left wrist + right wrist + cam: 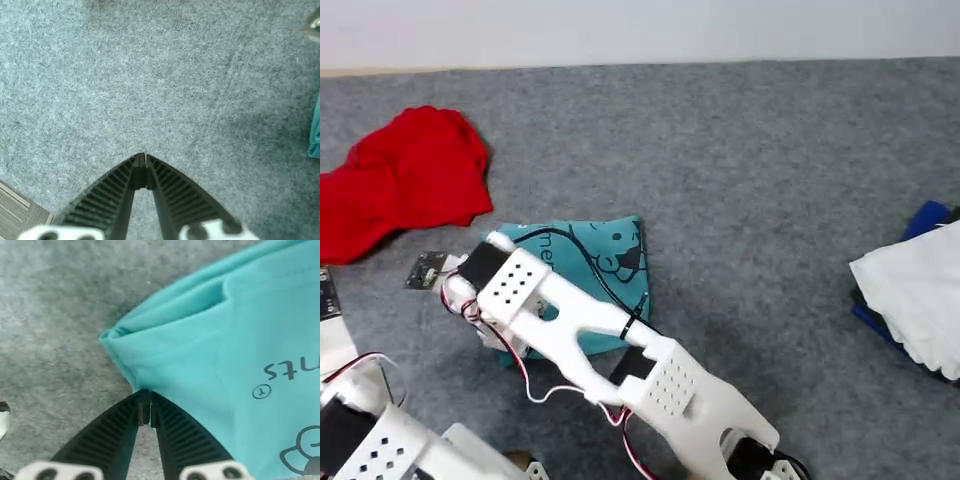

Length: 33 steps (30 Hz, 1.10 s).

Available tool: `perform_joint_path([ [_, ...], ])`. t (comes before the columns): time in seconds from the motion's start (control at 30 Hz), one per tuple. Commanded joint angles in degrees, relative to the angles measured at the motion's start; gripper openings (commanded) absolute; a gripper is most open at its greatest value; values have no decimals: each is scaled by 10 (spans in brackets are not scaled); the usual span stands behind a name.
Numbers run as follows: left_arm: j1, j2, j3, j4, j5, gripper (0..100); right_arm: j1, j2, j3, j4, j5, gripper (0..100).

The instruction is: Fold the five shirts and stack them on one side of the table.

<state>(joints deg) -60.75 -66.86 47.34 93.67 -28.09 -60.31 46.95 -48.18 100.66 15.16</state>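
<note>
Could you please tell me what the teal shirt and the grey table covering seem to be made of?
Teal shirt: soft matte knit, probably cotton jersey, given limp layered folds and printed surface. Table covering: grey felt or short-pile carpet, matte, with fuzzy speckled fibres.

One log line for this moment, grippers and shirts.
left gripper: shut, over carpet | right gripper: shut, at teal shirt edge | red shirt: crumpled

A robotics lab bench, it seems: grey carpeted table (770,170), white perforated robot arm (650,370), bare circuit board (425,270) at left, plain far wall (640,30)
</note>
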Motion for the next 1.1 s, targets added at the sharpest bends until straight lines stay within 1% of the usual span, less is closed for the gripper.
perform_joint_path([
  [0.0,-4,-7,-20,6,5,6,30,-78,-15,22,-4,9],
  [0.1,-4,-7,-20,6,5,6,46,-102,-15,22,-4,9],
  [0.2,-4,-7,-20,6,5,6,50,-84,-10,15,-6,9],
  [0.43,-4,-7,-20,6,5,6,17,29,-9,-20,-7,9],
  [0.57,-4,-7,-21,6,4,6,1,37,-30,-14,-7,9],
  [0.67,-4,-7,-21,6,4,6,4,20,-81,17,-3,9],
  [0.73,-4,-7,-21,5,4,6,25,-1,-110,23,-4,9],
  [0.87,-4,-7,-21,3,4,6,96,-48,-129,21,-2,9],
  [0.97,-3,-7,-22,3,4,6,168,-50,-131,11,-2,9],
  [1.07,-3,-7,-27,3,4,6,248,-19,-130,-20,-2,9],
])
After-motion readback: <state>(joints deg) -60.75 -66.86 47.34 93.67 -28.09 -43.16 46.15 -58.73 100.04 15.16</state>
